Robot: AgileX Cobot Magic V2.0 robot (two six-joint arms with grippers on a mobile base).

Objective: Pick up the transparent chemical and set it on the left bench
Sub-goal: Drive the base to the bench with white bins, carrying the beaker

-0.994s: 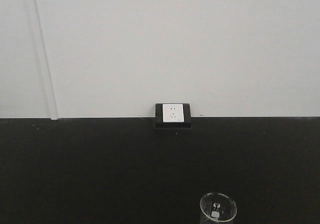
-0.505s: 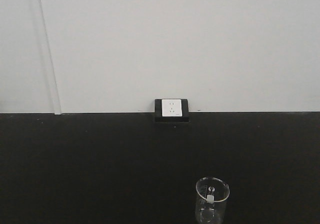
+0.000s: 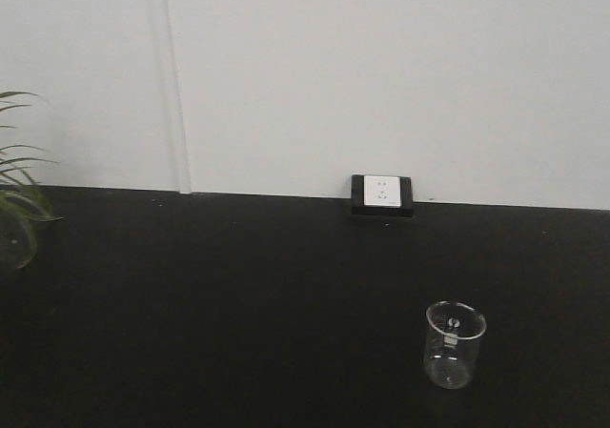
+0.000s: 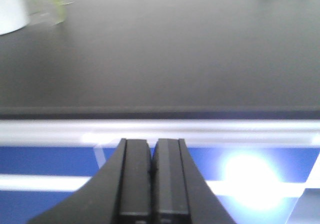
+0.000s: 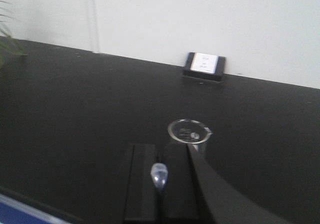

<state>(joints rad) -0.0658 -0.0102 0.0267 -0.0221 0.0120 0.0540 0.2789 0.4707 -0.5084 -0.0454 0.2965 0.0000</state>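
The transparent chemical (image 5: 159, 175) shows as a translucent bulb end pinched between the two black fingers of my right gripper (image 5: 161, 146), which is shut on it; the rest of it is hidden. That gripper hovers at the black countertop of the bench in front of me, just short of a clear glass beaker (image 5: 189, 132). My left gripper (image 4: 151, 141) is shut with nothing in it, held before the bench's front edge and blue cabinet front (image 4: 50, 159). Neither gripper appears in the front view.
The beaker (image 3: 453, 344) stands on the countertop (image 3: 238, 285) at the right. A black-framed wall socket (image 3: 381, 194) sits where bench meets white wall. A green plant (image 3: 14, 209) reaches in at the far left, and its white pot (image 4: 10, 9) stands on the bench's far left corner.
The front view has swung left and pulled back: socket and beaker slid right, the beaker now shows whole, and the plant has come into view at the left.
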